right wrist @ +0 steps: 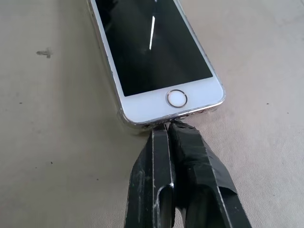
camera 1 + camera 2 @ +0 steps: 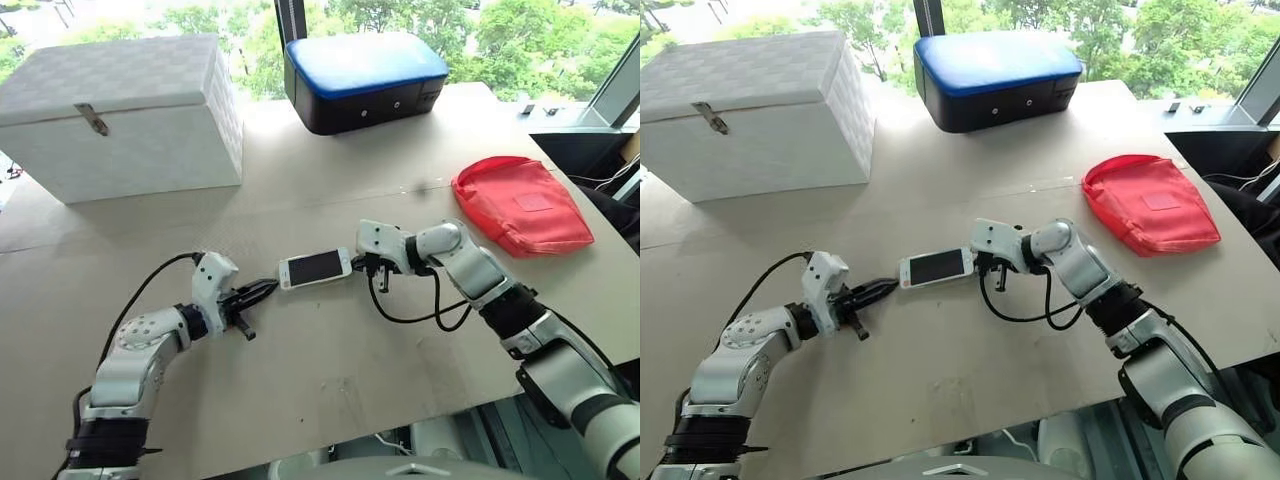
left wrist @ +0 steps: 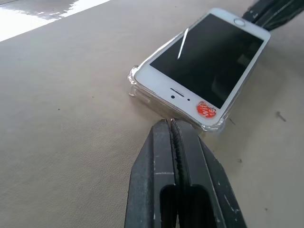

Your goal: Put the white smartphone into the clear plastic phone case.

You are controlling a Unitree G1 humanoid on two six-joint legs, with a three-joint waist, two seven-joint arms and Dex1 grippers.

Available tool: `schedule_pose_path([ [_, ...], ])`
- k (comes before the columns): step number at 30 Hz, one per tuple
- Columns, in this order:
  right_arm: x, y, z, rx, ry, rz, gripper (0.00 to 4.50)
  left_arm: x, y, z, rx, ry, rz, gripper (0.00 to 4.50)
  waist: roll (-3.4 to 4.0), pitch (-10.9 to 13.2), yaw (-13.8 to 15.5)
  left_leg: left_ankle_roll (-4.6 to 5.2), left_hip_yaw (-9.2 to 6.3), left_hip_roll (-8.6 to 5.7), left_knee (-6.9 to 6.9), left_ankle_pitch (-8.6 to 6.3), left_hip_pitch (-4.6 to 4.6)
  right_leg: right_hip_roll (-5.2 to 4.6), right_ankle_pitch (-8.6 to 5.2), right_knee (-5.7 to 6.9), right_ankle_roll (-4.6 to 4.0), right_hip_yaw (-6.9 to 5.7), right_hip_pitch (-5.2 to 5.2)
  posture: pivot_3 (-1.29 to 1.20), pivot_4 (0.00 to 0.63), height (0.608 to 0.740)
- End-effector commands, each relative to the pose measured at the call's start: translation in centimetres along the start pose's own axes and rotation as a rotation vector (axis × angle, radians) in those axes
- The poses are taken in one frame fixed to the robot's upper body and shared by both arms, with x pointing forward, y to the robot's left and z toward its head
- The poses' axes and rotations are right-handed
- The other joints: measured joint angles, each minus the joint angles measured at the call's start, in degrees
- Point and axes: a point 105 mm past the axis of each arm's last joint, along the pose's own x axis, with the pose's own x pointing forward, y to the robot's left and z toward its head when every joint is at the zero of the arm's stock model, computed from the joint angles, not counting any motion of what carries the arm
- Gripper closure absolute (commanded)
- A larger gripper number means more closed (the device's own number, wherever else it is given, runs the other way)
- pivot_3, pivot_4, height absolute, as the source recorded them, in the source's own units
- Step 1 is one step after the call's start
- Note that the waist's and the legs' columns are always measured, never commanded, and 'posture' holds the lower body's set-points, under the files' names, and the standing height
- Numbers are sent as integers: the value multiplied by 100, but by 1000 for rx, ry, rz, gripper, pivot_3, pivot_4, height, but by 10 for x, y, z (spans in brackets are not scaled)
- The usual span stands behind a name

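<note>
- The phone (image 2: 315, 268) is lying mid-tabletop (image 2: 330, 380) inside the case (image 3: 137, 88) (screen up).
- The left gripper (image 3: 172, 124) and right gripper (image 1: 167, 126), both clenched on nothing, are touching its opposite ends.

I see a white box (image 2: 120, 115) with a metal latch at the tabletop's (image 2: 330, 370) far left corner. A black case with a blue lid (image 2: 365, 80) sits at the far edge. A red pouch (image 2: 522, 205) lies near the right edge.
</note>
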Motion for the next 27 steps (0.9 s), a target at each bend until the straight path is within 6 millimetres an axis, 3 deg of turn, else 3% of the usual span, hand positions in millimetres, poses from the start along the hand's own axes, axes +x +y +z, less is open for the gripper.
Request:
schedule_pose_path([
  [1,-32,-18,13,30,-108,-125,4500,-5,12,27,-58,-121,40,4449,-8,6,22,0,-3,0,0,0,-5,-1,0,0,0,-4,-1,0,150,734],
  [4,-50,-21,11,77,-158,-176,4500,4,1,44,-60,-155,-32,4449,-11,8,28,0,-13,-5,2,0,-20,-6,12,-7,20,-15,-5,0,150,734],
  [7,-59,-22,11,114,-187,-223,4500,19,-10,47,-40,-127,-92,4449,-11,9,9,1,-12,-11,1,-1,-24,-10,13,-10,21,-15,-5,0,150,734],
  [16,-43,-17,32,140,-237,-265,4500,50,-13,30,22,-24,-124,4449,-12,11,2,2,-5,-4,-4,0,-27,17,12,-8,21,-8,-13,0,150,734],
  [21,-31,-11,27,104,-184,-257,4500,42,-5,34,9,-71,-113,4449,-13,11,-1,3,-4,-8,-3,-1,-31,12,13,-8,22,-7,-15,0,150,734],
  [27,-21,-1,26,77,-166,-200,4500,17,8,29,0,-75,-31,4449,-15,9,-7,2,-5,-6,4,2,-88,16,14,-2,23,-8,-72,0,150,734],
])
